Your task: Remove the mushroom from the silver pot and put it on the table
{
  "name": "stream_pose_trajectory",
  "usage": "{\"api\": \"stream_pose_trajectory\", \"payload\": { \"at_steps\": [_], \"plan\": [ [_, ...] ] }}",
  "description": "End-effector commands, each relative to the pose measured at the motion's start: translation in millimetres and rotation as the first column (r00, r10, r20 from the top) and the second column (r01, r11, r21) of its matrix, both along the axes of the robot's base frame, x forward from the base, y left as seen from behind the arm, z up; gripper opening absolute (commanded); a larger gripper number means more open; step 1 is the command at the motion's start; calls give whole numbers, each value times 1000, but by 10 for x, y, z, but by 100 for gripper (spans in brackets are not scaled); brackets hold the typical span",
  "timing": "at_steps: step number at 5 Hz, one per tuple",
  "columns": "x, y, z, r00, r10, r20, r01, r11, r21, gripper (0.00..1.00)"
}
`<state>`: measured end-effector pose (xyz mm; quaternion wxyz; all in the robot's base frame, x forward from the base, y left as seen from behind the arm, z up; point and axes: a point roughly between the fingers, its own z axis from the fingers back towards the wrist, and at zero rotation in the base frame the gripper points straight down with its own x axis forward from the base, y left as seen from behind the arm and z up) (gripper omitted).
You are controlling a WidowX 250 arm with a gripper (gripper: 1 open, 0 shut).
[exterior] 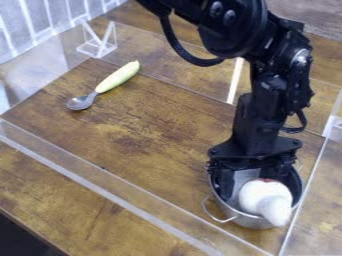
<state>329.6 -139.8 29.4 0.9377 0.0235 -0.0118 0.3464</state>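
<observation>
Mushroom (266, 199), smooth and cream-white, lies in the shiny round steel silver pot (235, 214), just below the spread-apart fingers (249, 172).

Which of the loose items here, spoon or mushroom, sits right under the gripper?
The mushroom, cream-white, inside the silver pot beneath the open gripper; the yellow-handled spoon lies far off on the table.

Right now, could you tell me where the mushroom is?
The mushroom sits inside the silver pot at the lower right of the camera view, just under the open gripper, far from the spoon at the upper left.
</observation>
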Motion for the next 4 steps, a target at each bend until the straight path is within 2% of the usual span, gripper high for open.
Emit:
{"api": "stream_pose_trajectory", "payload": {
  "at_steps": [1,4],
  "plan": [
    [124,76,193,999,24,46,-23,1000,-16,100],
    [121,88,176,999,26,21,-25,999,-28,100]
  ]
}}
